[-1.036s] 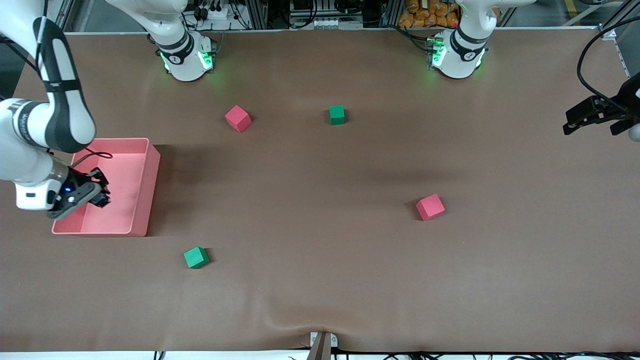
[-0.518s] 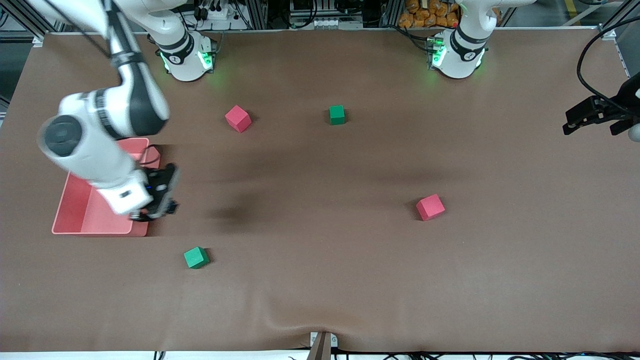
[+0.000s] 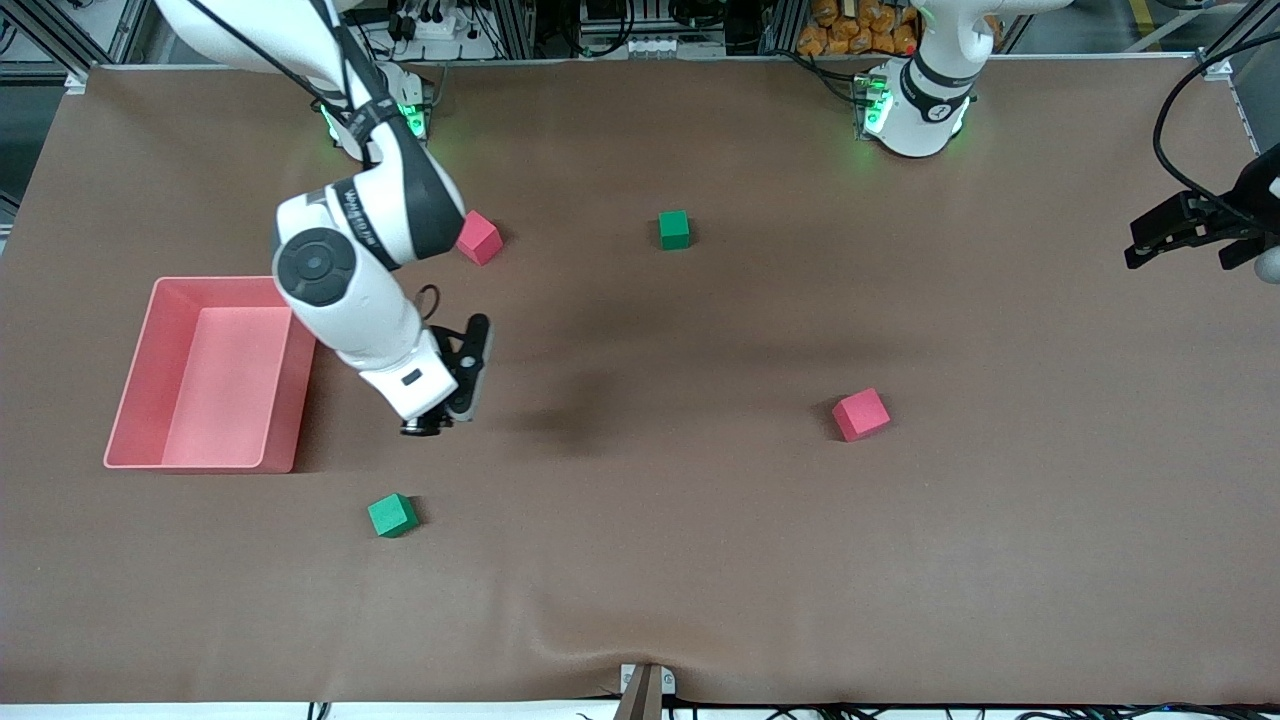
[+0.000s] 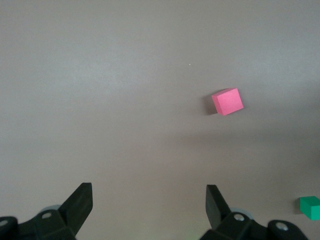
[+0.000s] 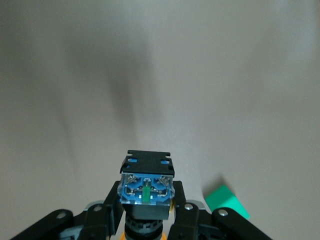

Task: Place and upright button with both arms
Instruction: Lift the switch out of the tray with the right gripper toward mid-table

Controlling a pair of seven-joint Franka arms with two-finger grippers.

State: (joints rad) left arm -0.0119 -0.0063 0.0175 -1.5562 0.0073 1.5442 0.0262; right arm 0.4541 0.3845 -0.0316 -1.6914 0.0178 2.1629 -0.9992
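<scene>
- Front view: we see the right gripper (image 3: pixel 452 400) up over bare table (image 3: pixel 640 560) between the pink bin (image 3: pixel 285 400) and the table's middle, its fingers hidden under the wrist; the left gripper (image 3: pixel 1150 240) waits at the left arm's end of the table, fingers spread.
- Left wrist view: we look past spread fingers (image 4: pixel 80 200) at a pink cube (image 4: pixel 227 101) and a green cube (image 4: pixel 311 207); nothing is held.
- Right wrist view: the right gripper (image 5: pixel 145 222) is clenched on the button (image 5: pixel 146 187), blue-marked black body facing the camera, over bare table; another green cube (image 5: pixel 226 201) lies nearby.
</scene>
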